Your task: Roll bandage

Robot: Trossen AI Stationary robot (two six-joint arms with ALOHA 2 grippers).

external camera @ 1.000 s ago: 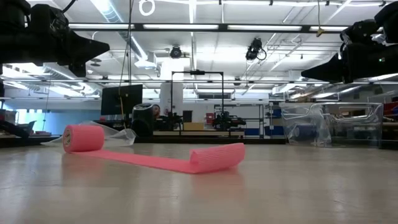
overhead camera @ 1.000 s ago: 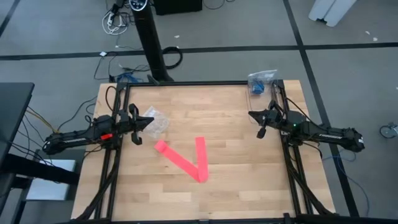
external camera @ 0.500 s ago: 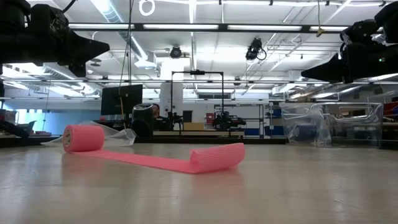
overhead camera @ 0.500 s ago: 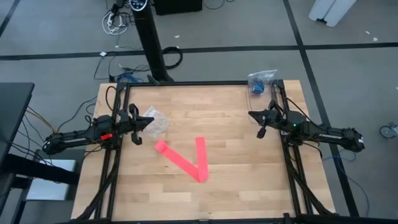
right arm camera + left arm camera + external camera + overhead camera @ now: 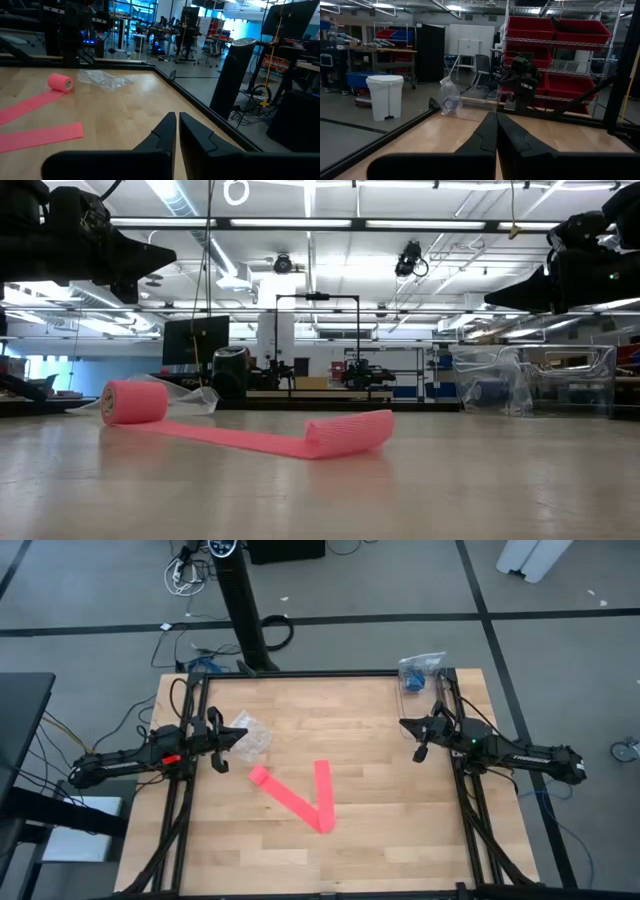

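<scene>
Pink bandage [image 5: 300, 798] lies mid-table [image 5: 380, 830] in a V, mostly unrolled, small rolled end toward the left side, near the clear plastic bag [image 5: 252, 735]. Left gripper [image 5: 236, 737] hovers above the left edge next to the bag, jaws clenched, empty. Right gripper [image 5: 407, 725] hovers at the right edge, jaws clenched, empty. Clear container [image 5: 420, 671] sits at the far right corner.
</scene>
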